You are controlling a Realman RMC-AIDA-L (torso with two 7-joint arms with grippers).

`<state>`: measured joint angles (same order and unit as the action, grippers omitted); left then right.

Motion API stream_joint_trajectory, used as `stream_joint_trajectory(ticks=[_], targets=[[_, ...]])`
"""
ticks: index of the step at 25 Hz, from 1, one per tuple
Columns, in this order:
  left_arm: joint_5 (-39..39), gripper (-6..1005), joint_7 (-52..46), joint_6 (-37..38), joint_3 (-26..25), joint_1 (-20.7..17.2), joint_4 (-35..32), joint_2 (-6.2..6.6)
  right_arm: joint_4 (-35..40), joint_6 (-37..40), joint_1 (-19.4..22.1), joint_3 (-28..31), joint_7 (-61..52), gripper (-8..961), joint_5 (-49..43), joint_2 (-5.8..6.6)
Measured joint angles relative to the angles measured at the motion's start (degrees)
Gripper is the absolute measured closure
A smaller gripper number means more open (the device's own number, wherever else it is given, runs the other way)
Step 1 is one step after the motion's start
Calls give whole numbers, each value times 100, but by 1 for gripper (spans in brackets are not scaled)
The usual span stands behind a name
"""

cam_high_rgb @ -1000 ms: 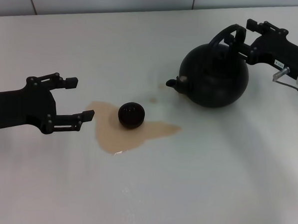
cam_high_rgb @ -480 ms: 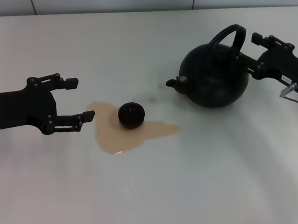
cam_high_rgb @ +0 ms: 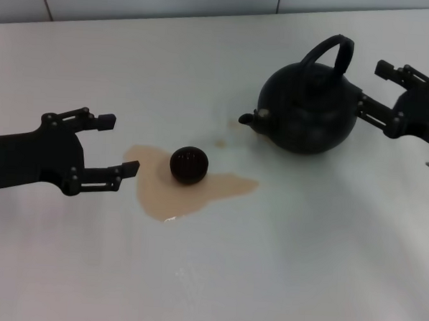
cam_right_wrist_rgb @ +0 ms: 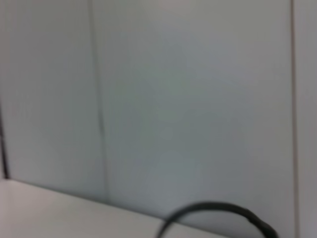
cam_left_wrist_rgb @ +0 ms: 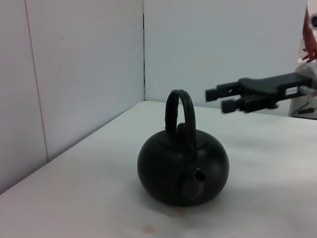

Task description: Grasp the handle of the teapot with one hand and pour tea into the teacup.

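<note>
The white surface [cam_high_rgb: 302, 266] is carrying everything, with pale wall panels [cam_left_wrist_rgb: 84, 74] standing behind it. The teapot [cam_high_rgb: 309, 111] is sitting upright toward the right, its spout [cam_high_rgb: 249, 120] pointing at the middle and its handle [cam_high_rgb: 332, 54] arching free overhead. A light brown puddle of tea [cam_high_rgb: 159, 186] is spreading around the teacup [cam_high_rgb: 190, 165], which is standing well apart from the pot. The left claw [cam_high_rgb: 118, 145] is hovering wide open just beside the puddle. The right claw [cam_high_rgb: 369, 86] is hanging open beside the pot's body; a second ago it was at the handle, and it is now backing away, touching nothing.
</note>
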<state>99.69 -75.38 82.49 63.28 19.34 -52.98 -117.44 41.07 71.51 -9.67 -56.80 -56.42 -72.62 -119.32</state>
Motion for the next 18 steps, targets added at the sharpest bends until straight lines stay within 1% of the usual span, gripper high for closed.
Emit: stream_joint_trajectory(ticks=[1,2,3,4,5,6,7,8,9,10,11,12,13,14,17,18], targets=[[-5,133,-1,14,0,-14,-23,-14,-23,274,23,64,1,244,-36,15],[-10,133,1,53,0,-39,-57,-31,-30,712,61,195,1,244,-177,36],[-10,133,1,53,0,-39,-57,-31,-30,712,61,195,1,244,-177,36],[-16,133,8,110,0,-48,-71,-37,-1,1135,82,363,2,244,-442,43],[-24,133,17,173,-1,-51,-75,-37,-1,1135,82,363,2,244,-442,43],[-34,133,22,255,-10,-52,-76,-38,21,1355,82,445,2,244,-610,45],[-42,133,25,317,-25,-52,-77,-38,84,1724,68,534,-53,244,-980,62],[-58,133,26,447,-62,-53,-78,-41,84,1724,68,534,-53,244,-980,62],[-65,133,26,540,-95,-53,-78,-45,192,2046,15,547,-295,244,-1391,94],[-68,133,27,660,-132,-53,-79,-53,192,2046,15,547,-295,244,-1391,94],[-80,133,27,776,-161,-53,-80,-58,265,2172,-16,547,-453,244,-1577,107],[-155,133,30,1054,-216,-54,-80,-62,426,2298,-77,549,-763,244,-1929,130],[-199,133,39,1158,-230,-57,-80,-63,426,2298,-77,549,-763,244,-1929,130],[-199,133,39,1158,-230,-57,-80,-63,503,2340,-114,549,-901,244,-2107,140],[-340,133,127,1488,-316,-82,-68,-58,725,2521,-213,548,-1123,244,-2522,160],[-403,133,231,1700,-428,-106,-36,-58,785,2562,-226,548,-1127,244,-2563,161]])
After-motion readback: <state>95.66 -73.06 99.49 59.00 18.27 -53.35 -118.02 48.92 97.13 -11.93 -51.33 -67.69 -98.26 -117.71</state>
